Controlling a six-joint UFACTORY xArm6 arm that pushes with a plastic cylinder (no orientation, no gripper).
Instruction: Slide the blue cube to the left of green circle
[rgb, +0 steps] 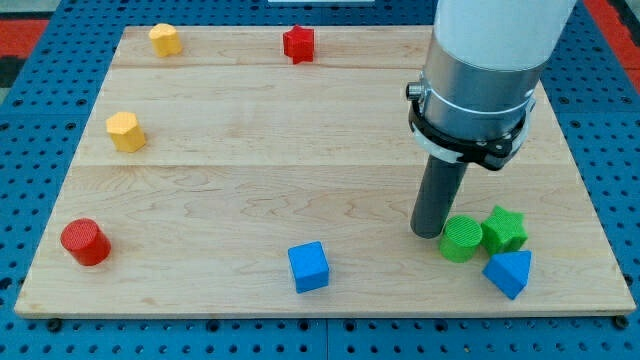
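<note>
The blue cube (308, 267) is sitting near the bench's (300, 170) bottom edge, a little left of the middle of the view, with bare wood on every side, so nothing is blocking a push toward the view's right. The green circle (461, 239) is lying well apart from it to the right, touching a green star (504, 229) on its right and just above a blue triangle (509, 272). That cluster is leaving the circle's left side free, which is where the cube is meant to end up.

The tool is a plain rod with nothing to open or close, and it is holding nothing. Its tip (428, 233) is resting just beside the circle's left edge, apparently close enough to touch, though contact cannot be confirmed. The cube is therefore lying well to the left of and slightly below the tip, which is on the wrong side for pushing it rightward. Judging from this, the tip is needing to travel round to the cube's left face first.

A red cylinder (85, 241), two yellow blocks (127, 131) (165, 39) and a red star (298, 43) are lying far from this path.
</note>
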